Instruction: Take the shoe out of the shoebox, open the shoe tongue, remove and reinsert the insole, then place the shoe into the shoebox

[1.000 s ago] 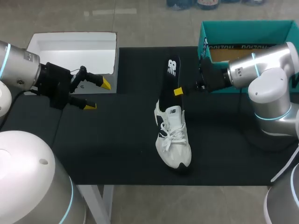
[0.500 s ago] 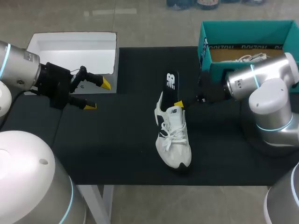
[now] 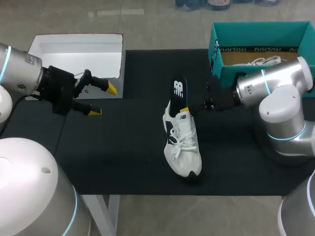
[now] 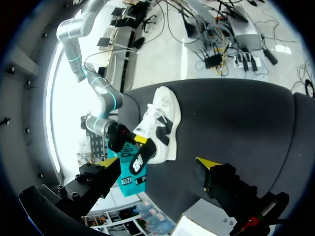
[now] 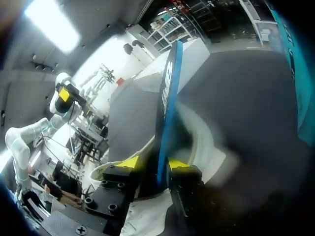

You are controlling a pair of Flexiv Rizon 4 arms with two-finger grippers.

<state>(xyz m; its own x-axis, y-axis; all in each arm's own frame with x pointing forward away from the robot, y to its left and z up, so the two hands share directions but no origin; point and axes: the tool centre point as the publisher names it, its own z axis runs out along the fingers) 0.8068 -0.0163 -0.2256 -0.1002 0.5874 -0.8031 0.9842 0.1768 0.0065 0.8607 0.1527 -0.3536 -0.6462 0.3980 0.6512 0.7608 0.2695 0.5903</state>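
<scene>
A white shoe (image 3: pixel 182 142) with black panels lies mid-table, toe toward the front edge. A black insole (image 3: pixel 178 88) stands in its heel opening, its upper half sticking out. My right gripper (image 3: pixel 186 109) comes in from the right at the shoe's collar, opening around the insole. In the right wrist view the insole (image 5: pixel 167 98) rises edge-on between the fingers of that gripper (image 5: pixel 152 164), above the blurred shoe (image 5: pixel 197 142). My left gripper (image 3: pixel 103 100) hangs open and empty at the table's left. From the left wrist view the shoe (image 4: pixel 165 123) and insole (image 4: pixel 140 160) lie ahead of the left gripper (image 4: pixel 157 162).
The teal shoebox (image 3: pixel 216 34) stands at the back right, behind my right arm, with a second shoe inside. A white box lid (image 3: pixel 34 44) sits at the back left, just behind my left gripper.
My right gripper has come down and toward the shoe, pushing the insole deeper into the heel opening, so less of it sticks out. The left arm has stayed put.
</scene>
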